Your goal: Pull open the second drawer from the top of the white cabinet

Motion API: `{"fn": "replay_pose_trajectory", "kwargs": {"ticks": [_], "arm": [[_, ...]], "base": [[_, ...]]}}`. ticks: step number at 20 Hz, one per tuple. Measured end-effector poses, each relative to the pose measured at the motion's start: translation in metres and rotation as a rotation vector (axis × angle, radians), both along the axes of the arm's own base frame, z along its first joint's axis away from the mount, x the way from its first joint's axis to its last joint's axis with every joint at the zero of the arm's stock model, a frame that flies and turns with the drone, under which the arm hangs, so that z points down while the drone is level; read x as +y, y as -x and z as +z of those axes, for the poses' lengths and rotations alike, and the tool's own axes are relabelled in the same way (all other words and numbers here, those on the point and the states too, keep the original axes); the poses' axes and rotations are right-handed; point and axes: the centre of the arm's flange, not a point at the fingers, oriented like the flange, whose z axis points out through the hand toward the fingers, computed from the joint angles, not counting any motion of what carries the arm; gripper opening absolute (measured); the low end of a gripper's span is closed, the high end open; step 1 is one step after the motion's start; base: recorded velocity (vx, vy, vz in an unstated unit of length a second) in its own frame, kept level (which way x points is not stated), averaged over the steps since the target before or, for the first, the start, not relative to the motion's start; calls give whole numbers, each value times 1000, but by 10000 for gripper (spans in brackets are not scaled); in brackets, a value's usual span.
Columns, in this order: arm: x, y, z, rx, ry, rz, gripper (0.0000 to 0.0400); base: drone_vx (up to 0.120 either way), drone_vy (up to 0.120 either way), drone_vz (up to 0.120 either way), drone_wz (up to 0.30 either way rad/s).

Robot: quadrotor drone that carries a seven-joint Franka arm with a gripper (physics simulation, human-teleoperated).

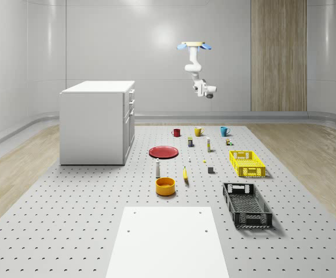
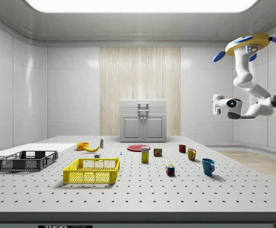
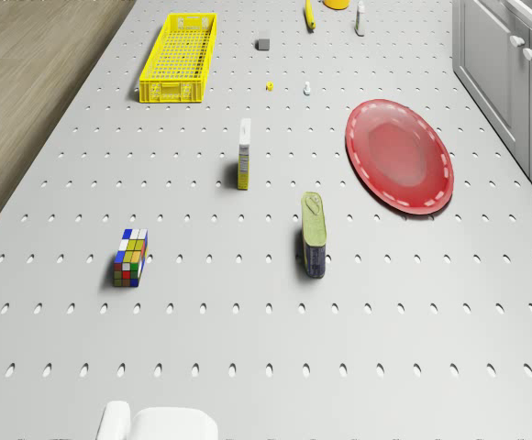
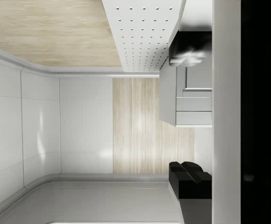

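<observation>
Counted on the surface: one white cabinet [image 1: 92,124]. Three mugs: one red [image 1: 176,132], one yellow [image 1: 198,131], one blue [image 1: 224,131]. Two crates: one yellow [image 1: 237,153], one black [image 1: 238,186]. One red plate [image 1: 164,152], one orange bowl [image 1: 165,189], one banana [image 1: 185,174], one white bottle [image 1: 158,168]. One colour cube [image 3: 130,258], one can [image 3: 313,234], one narrow box [image 3: 244,154], one small grey block [image 1: 211,169]. One flat white panel [image 1: 168,243].

- The cabinet [image 3: 509,82] is cut off by the drone view's edge, its drawers partly hidden.
- Small items near the yellow crate [image 1: 247,163] are too tiny to identify in the whole-scene view.
</observation>
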Motion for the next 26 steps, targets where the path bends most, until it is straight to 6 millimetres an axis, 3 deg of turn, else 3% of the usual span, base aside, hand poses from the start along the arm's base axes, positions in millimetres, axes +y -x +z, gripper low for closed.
{"fn": "replay_pose_trajectory", "kwargs": {"ticks": [5,12,22,26], "arm": [[0,0,-1,0,-13,0,300],[0,0,-2,1,-19,0,300],[0,0,-2,1,-21,0,300],[0,0,-2,1,-22,0,300]], "base": [[120,-120,104,0],[120,-6,0,0],[120,0,-112,0],[120,0,-20,0]]}}
